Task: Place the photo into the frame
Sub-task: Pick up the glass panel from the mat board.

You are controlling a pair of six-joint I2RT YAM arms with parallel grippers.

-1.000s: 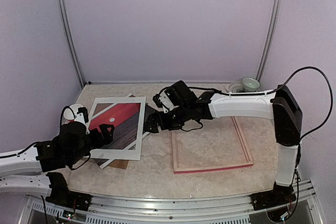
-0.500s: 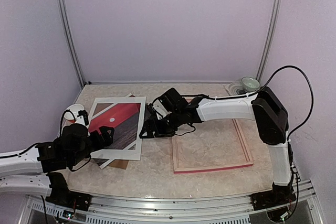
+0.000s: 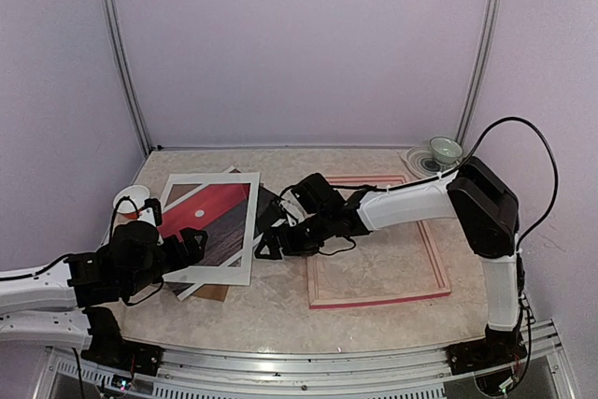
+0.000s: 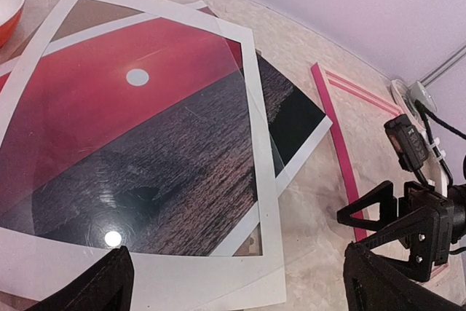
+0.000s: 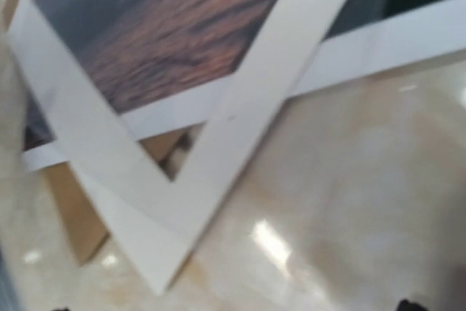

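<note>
Gaping wide and empty, left fingers (image 4: 102, 285) and right fingers (image 4: 368, 209) (only the right low) flank the photo (image 4: 109, 129).

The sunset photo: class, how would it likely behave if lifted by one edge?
Probably floppy and light: the photo looks sheet-thin and lies flat. Its surface shows glare, so it may be slippery to grip. The white mat lies across it, so the mat would likely drag along or shift.
</note>
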